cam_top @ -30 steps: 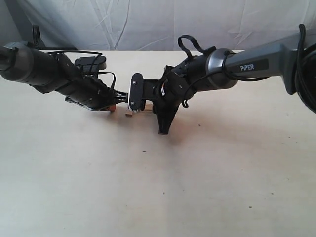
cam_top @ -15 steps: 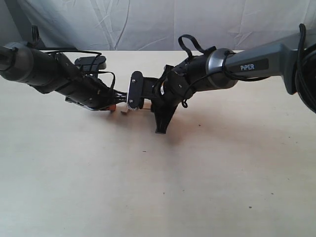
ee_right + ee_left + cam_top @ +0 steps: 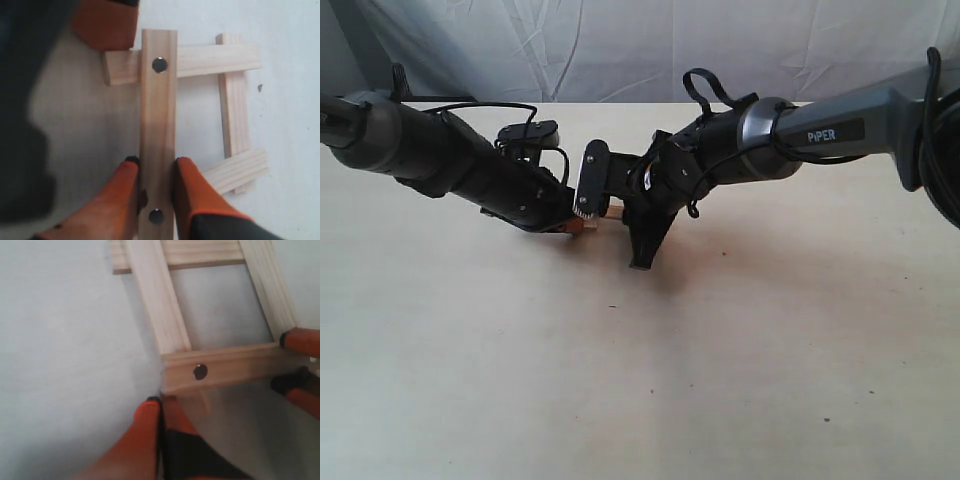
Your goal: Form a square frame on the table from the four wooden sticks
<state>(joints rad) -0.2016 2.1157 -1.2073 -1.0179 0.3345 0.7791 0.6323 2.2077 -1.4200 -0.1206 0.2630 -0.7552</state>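
Observation:
The four wooden sticks lie as a small square frame (image 3: 220,305) on the table (image 3: 620,380). In the exterior view both arms hide nearly all of it, and only a bit of wood (image 3: 616,212) shows. My right gripper (image 3: 156,162) is shut on a holed stick (image 3: 159,110) that lies across the ends of two others. One far stick (image 3: 239,171) sits slanted. My left gripper (image 3: 161,404) is shut with nothing in it, its orange tips against the end of that same holed stick (image 3: 220,370). In the exterior view the left gripper (image 3: 576,225) and right gripper (image 3: 595,200) meet at mid-table.
A wrinkled white cloth (image 3: 620,50) hangs behind the table's far edge. The right arm (image 3: 820,130) reaches in from the upper right, the left arm (image 3: 420,150) from the upper left. Pale tabletop fills the near half of the exterior view.
My left arm has moved right, bringing its shut gripper up to the frame. My right gripper has shifted slightly left and stays shut on the holed stick.

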